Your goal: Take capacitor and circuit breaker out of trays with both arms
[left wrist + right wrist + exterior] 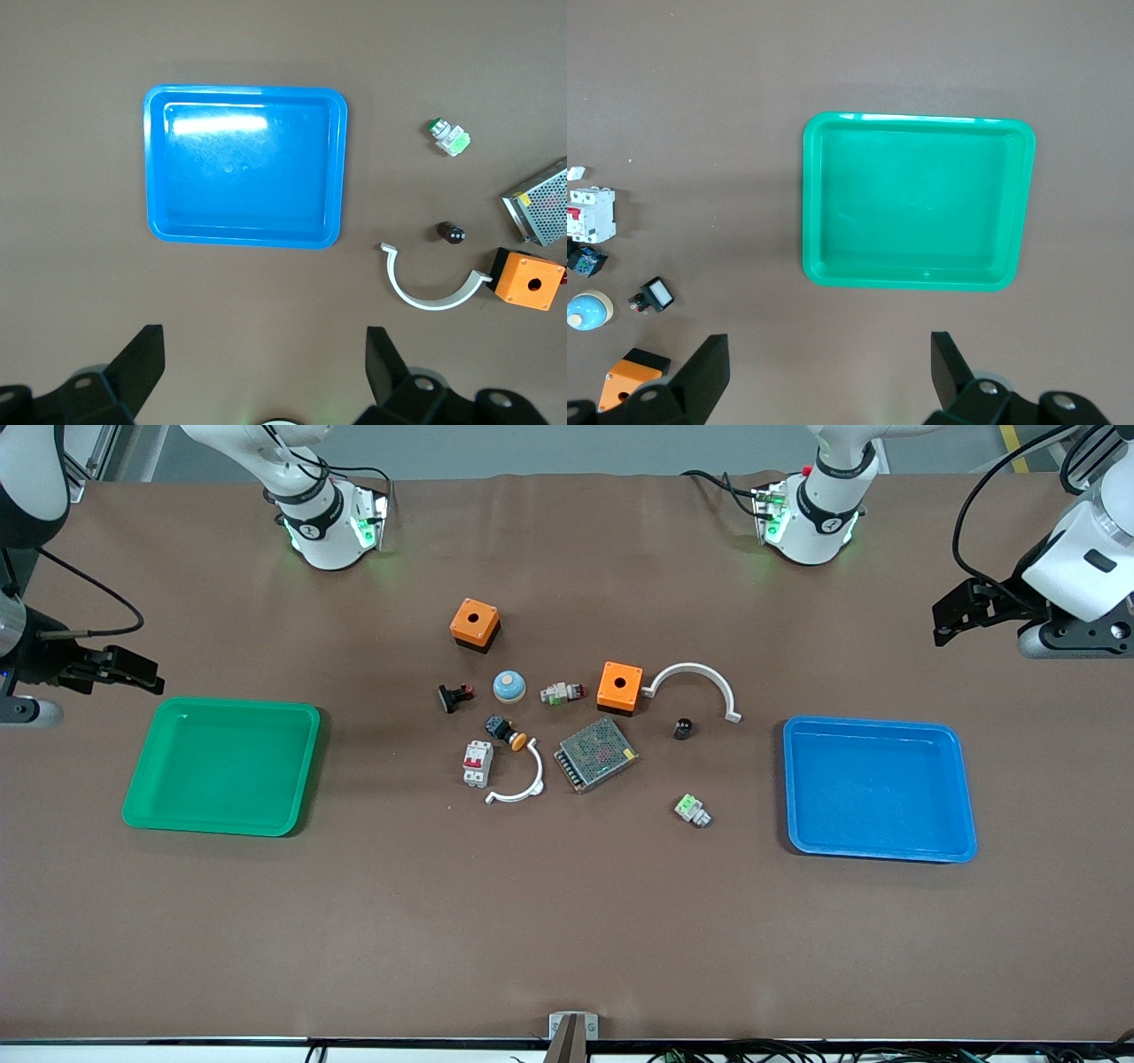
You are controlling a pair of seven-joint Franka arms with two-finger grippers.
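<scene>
Two shallow plastic trays lie at the table's ends, the green tray (pixel 221 766) toward my right arm's end, the blue tray (pixel 877 788) toward my left arm's; both hold nothing.

Item: my left gripper (pixel 266 367), fingers spread wide, empty, hangs over bare table beside the blue tray. My right gripper (pixel 828 372), equally wide and empty, hangs over table beside the green tray.

Item: the tiny black cylindrical capacitor (pixel 683 728) stands on the table among the loose parts, not in a tray, between the white plastic arc (pixel 695 686) and the small white-and-green connector (pixel 692 810).

Item: the white block circuit breaker (pixel 477 763) with red levers lies on the table, just beside a second white arc (pixel 523 779) and near the black push button with orange cap (pixel 507 732).

Step, as I judge: both parts sit outside the trays already; no grasp begun. If anything remains, each arm reaches centre-ward.

Obstacles: the metal mesh-covered power supply box (pixel 596 754) and an orange box (pixel 619 687) crowd the cluster; the breaker's neighbouring arc could snag.
</scene>
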